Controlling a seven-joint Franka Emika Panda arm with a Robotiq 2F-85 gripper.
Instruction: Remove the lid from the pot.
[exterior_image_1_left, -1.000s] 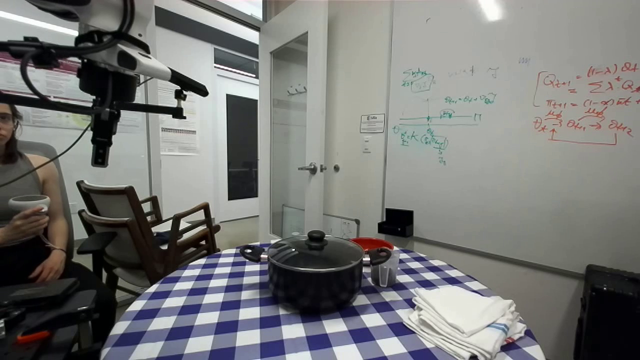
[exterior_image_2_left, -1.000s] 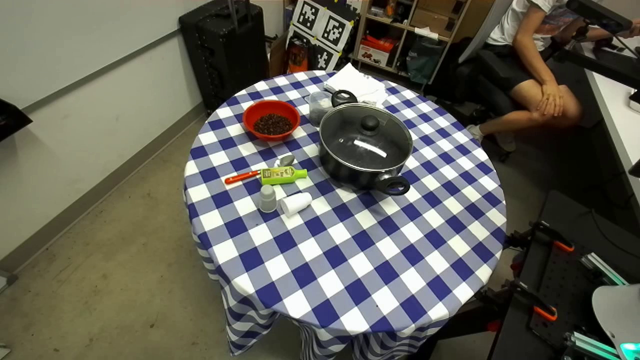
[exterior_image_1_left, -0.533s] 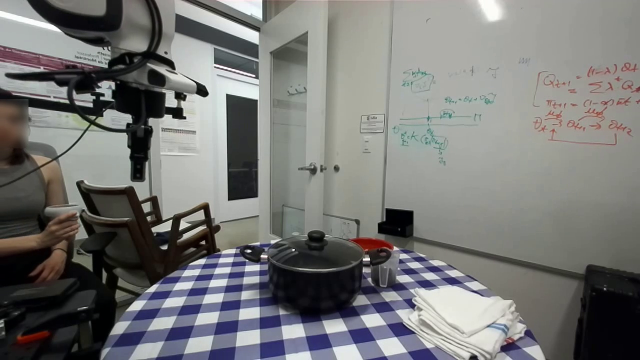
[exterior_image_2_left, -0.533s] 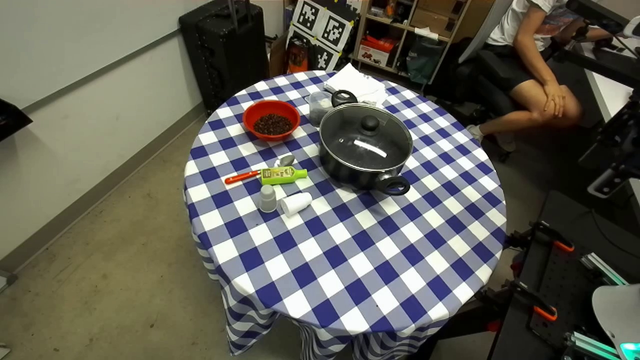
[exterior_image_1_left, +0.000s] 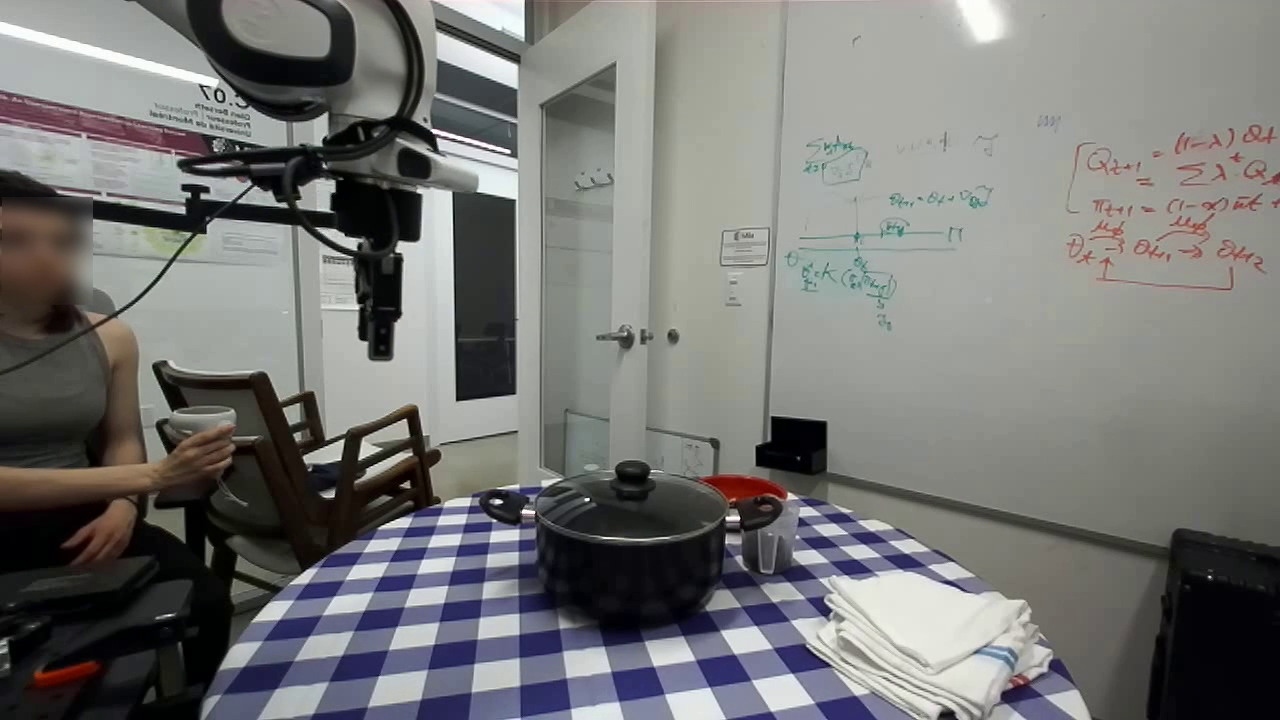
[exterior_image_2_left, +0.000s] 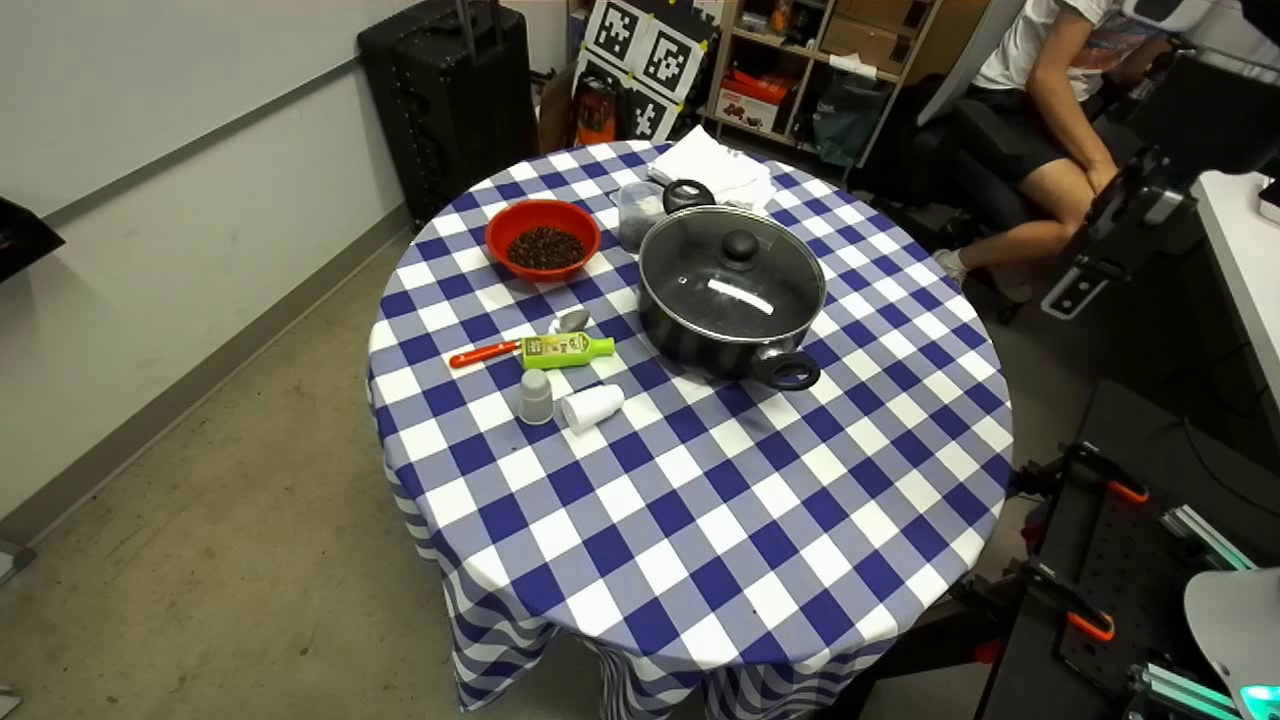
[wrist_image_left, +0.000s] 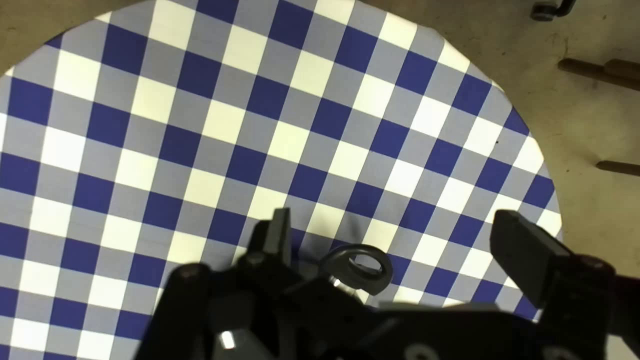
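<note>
"There, the arm has swung in toward the table this past second. It's nearer the pot now."

"And the pincer? Has it got hold of anything?"

"Nothing. Its fingers are spread wide apart in the wrist view. One of the pot's side handles shows between them, but I'd say that's well beneath, not held."

"So the lid hasn't budged?"

"Not at all. It sits level on the pot, knob on top, and the pot stands on the table just beside that clear container. The pincer hangs high and well apart from it all."

"The seated person has shifted a cup as well."

"No matter for the lid. The arm's move is what counts: this looks to me like the approach, with the lifting yet to begin."

"What should come next?"

"Further across, until the gap is over the knob, then down to pinch it. The knob doesn't show in the wrist view, so I'd judge the centring from both exterior views. Come down too soon and a finger might strike that handle, or knock the lid askew."
</note>
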